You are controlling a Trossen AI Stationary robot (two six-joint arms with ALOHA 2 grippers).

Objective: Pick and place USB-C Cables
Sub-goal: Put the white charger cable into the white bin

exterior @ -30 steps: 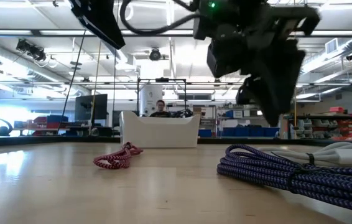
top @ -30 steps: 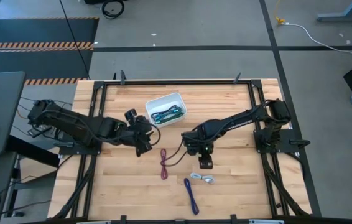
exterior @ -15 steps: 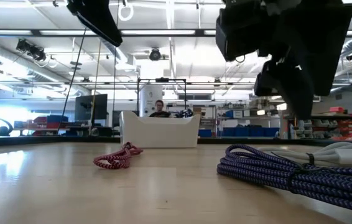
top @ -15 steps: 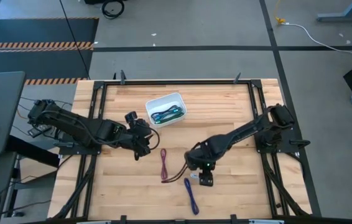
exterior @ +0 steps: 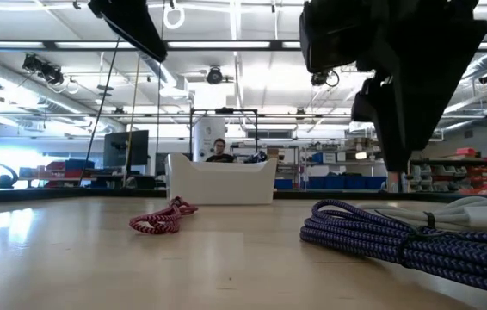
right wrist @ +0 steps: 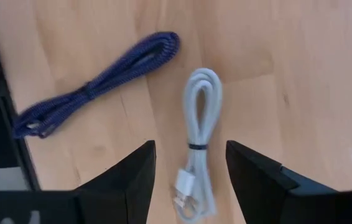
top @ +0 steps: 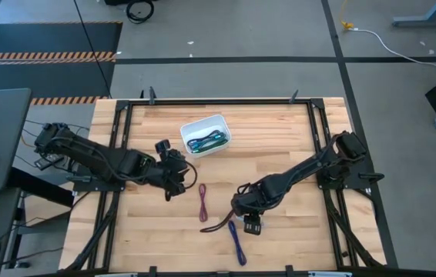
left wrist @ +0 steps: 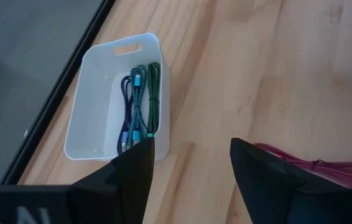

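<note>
Right arm stretched from its base at the table's (top: pixel 295 123) right edge toward the front centre, elbow low, wrist bent downward. Right tool (top: pixel 252 224) pointing down just above the wood, fingers (right wrist: pixel 126 180) parted (a clear gap visible in the right wrist view). Left arm reaching in from the left edge, left tool (top: pixel 173 185) raised over the table's middle, fingers (left wrist: pixel 132 171) likewise spread, holding nothing.
</note>
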